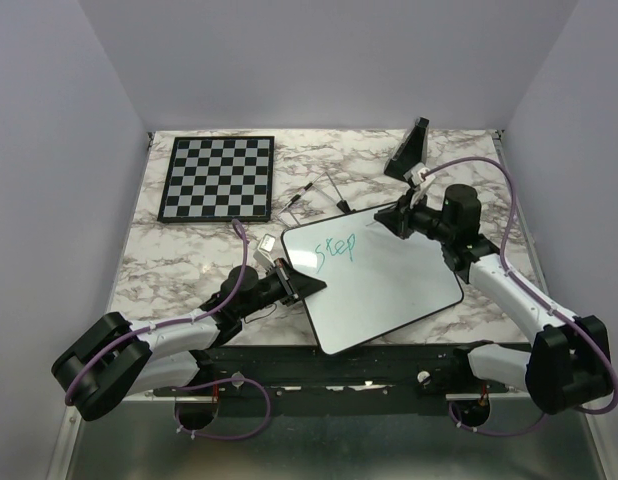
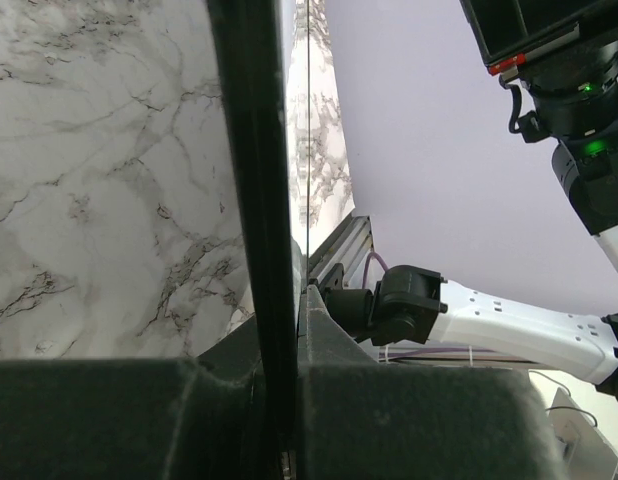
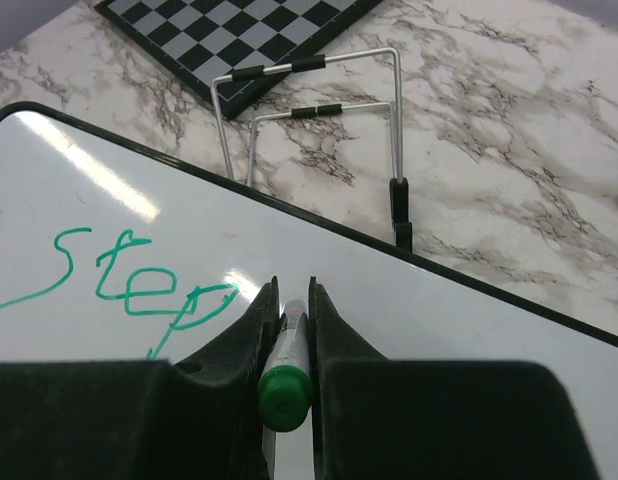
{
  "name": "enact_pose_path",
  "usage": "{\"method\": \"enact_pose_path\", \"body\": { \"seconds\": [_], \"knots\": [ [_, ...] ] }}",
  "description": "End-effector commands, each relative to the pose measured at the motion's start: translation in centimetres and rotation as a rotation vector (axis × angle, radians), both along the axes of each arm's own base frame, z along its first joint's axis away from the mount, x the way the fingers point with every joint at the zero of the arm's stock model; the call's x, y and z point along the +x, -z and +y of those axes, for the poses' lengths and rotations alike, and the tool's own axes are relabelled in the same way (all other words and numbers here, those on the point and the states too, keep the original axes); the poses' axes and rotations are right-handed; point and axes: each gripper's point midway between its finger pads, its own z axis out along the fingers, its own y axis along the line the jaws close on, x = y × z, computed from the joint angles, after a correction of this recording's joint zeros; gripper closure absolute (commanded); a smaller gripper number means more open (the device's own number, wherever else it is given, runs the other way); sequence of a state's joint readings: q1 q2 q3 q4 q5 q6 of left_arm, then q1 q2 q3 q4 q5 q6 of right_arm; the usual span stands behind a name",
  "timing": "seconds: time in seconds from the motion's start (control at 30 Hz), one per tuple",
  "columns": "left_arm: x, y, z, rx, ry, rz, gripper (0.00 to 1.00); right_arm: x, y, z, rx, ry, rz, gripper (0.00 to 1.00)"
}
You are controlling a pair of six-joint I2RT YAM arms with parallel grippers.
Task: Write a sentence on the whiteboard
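The whiteboard lies tilted on the marble table, with the teal-green word "Step" near its upper left corner. That is all of the sentence in view. My left gripper is shut on the board's left edge. In the left wrist view the black rim runs between its fingers. My right gripper is at the board's top edge, shut on a green-capped marker. The marker's tip is hidden, just right of "Step" on the whiteboard.
A checkered chessboard lies at the back left. A wire stand rests just beyond the whiteboard's top edge, also in the right wrist view as the wire stand. A black wedge-shaped object stands at the back right.
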State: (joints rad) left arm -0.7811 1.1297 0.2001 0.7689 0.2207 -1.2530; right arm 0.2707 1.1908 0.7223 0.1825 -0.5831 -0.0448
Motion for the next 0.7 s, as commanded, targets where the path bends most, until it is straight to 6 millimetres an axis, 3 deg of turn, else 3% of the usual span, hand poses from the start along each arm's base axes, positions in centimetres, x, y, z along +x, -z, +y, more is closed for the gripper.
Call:
{"method": "enact_pose_path", "body": {
  "seconds": [0.0,0.43,0.67],
  "knots": [
    [0.3,-0.1,-0.1,0.028,0.001,-0.087,1.00,1.3,-0.9,0.3,0.024,0.046,-0.040,0.99],
    [0.3,-0.1,0.0,0.027,0.000,-0.088,1.00,1.8,1.8,-0.1,-0.028,0.075,0.068,0.99],
    [0.2,0.0,0.1,0.028,-0.002,-0.088,1.00,0.6,-0.3,0.1,-0.004,0.044,0.039,0.99]
  ]
}}
